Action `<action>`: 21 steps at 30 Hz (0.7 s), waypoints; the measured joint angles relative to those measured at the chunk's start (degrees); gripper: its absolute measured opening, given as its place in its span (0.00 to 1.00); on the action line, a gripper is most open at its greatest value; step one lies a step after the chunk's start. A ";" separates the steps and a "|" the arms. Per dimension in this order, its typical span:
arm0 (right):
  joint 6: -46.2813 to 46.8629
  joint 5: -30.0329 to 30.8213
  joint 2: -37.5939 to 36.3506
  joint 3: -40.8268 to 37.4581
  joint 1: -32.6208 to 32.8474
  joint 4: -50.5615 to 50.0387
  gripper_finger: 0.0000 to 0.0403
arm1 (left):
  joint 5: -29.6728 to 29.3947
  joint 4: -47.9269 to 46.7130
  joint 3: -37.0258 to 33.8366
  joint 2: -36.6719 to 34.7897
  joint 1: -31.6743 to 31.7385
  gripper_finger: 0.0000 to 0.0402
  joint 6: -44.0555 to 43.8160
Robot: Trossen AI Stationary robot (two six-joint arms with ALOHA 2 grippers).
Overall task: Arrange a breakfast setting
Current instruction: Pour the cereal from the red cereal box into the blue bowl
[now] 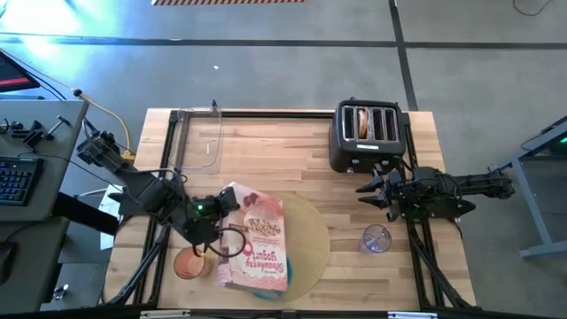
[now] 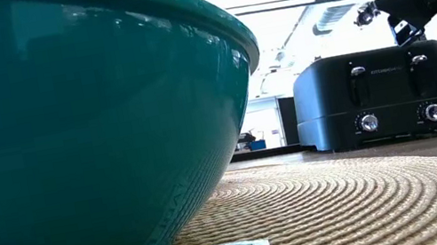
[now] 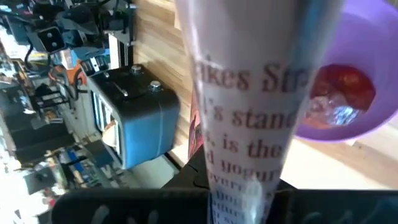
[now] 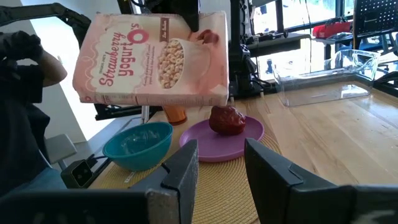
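**Cereal box held over the bowl**

My left claw [image 1: 232, 206] is clenched on the cereal box [image 1: 257, 244], which I hold above the mat [image 1: 310, 239], tipped on its side. In the right wrist view the box [image 4: 152, 59] hangs in the air right over the teal bowl [image 4: 138, 144]. The bowl stands on the mat just beside the purple plate [image 4: 221, 140], and the red fruit [image 4: 227, 120] lies on that plate. The orange cup [image 1: 189, 264] is near my left claw, at the edge of the mat.

My right claw [image 1: 376, 190] waits in front of the toaster [image 1: 368, 135], with its fingers apart and nothing between them. The clear glass [image 1: 376, 239] stands on the wood near it, beside the mat.

The mat is round and of coiled woven rope (the low view shows the ridges well). The bowl is smooth and shiny. The box is pink card with printed letters. The toaster is black, with four slots, and something tan shows in one slot. A clear plastic tray [image 1: 199, 140] lies at the far side of the table [image 1: 266, 142], well apart from the mat.

From above, the box hides the bowl and the plate almost fully.
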 joint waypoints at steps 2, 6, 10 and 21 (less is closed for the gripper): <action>-0.01 0.00 0.00 -0.01 0.00 0.00 0.28 | 0.92 0.25 0.00 0.00 0.10 0.00 -1.63; 0.00 0.00 0.02 -0.02 0.00 0.00 0.28 | 2.09 0.30 0.00 0.00 0.08 0.00 -5.40; 0.00 0.01 0.01 -0.01 0.00 0.00 0.28 | 4.90 2.87 0.00 0.00 0.10 0.00 -7.78; -0.01 0.02 0.01 0.00 0.00 0.00 0.28 | 11.48 7.68 0.00 0.02 0.81 0.00 -9.98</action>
